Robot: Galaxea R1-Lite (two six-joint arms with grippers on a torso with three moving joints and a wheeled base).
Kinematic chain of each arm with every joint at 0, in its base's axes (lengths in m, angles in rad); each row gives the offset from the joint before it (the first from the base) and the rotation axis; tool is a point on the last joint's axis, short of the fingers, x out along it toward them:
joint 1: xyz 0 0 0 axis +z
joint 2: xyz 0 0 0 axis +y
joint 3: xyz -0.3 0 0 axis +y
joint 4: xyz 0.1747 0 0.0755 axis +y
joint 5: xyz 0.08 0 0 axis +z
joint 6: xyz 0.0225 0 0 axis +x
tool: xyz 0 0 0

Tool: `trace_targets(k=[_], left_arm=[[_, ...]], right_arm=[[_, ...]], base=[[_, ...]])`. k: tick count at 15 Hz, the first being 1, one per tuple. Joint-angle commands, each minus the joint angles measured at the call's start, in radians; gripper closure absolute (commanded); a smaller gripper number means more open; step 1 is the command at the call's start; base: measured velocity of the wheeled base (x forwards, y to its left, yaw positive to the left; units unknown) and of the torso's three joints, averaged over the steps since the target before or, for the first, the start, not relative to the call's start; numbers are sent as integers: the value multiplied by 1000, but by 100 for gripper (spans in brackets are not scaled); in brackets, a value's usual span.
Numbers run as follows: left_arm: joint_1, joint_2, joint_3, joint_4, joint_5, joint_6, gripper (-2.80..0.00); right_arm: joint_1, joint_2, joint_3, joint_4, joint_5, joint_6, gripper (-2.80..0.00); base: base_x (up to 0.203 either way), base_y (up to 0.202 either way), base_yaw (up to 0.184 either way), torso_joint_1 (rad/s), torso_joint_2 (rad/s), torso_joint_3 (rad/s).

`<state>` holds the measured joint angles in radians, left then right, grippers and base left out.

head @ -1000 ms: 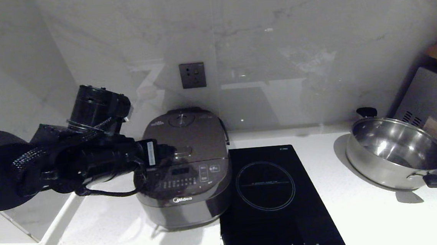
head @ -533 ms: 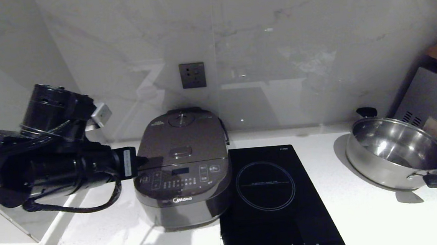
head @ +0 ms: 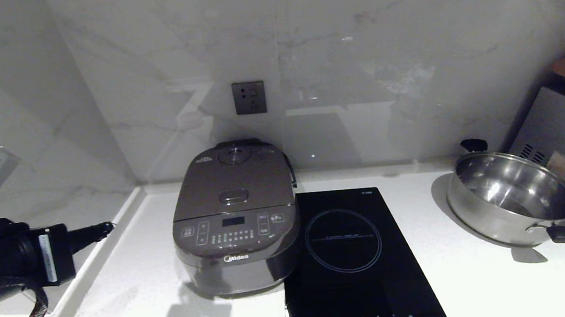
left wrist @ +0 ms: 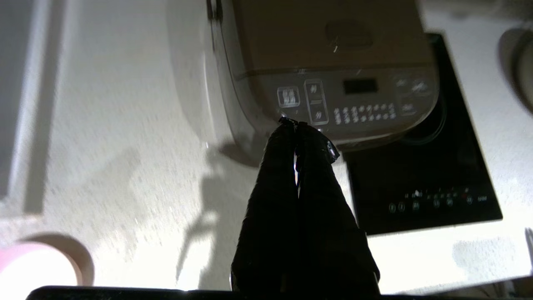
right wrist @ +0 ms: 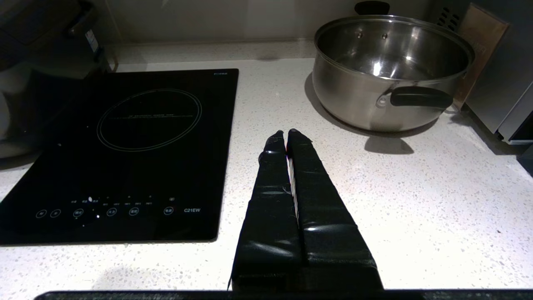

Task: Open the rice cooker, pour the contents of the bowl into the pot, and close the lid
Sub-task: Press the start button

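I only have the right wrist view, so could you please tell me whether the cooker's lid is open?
Observer: No, the lid is down, flush on the cooker.
Operator: Thank you. Where is the left end effector?
Observer: The left end effector is shut and empty, off the cooker's left side, apart from it.
Operator: And can you see the bowl?
Observer: Only a pink edge of the bowl, on the counter, in the left wrist view; what it holds I cannot tell.

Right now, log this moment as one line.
left end effector: shut, empty, left of rice cooker | lid: closed | right end effector: shut, parked
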<state>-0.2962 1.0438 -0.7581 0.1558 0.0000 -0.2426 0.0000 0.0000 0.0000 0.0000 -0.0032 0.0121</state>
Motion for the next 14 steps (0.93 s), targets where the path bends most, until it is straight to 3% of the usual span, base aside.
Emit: trace_targets(k=[1, 7, 10, 14], left_arm=[[8, -169, 53, -22, -2, 15, 0], [26, -523, 95, -8, 30, 72, 0], [158, -619, 120, 68, 238, 167, 0], [296, -718, 210, 70, 265, 257, 0]], right_arm=[[0, 0, 0, 0, 0, 0, 0], [0, 0, 0, 0, 0, 0, 0], [0, 0, 0, 0, 0, 0, 0], [0, 0, 0, 0, 0, 0, 0]], base=[[0, 0, 0, 0, 0, 0], [0, 0, 0, 0, 0, 0], [0, 0, 0, 0, 0, 0], [0, 0, 0, 0, 0, 0]])
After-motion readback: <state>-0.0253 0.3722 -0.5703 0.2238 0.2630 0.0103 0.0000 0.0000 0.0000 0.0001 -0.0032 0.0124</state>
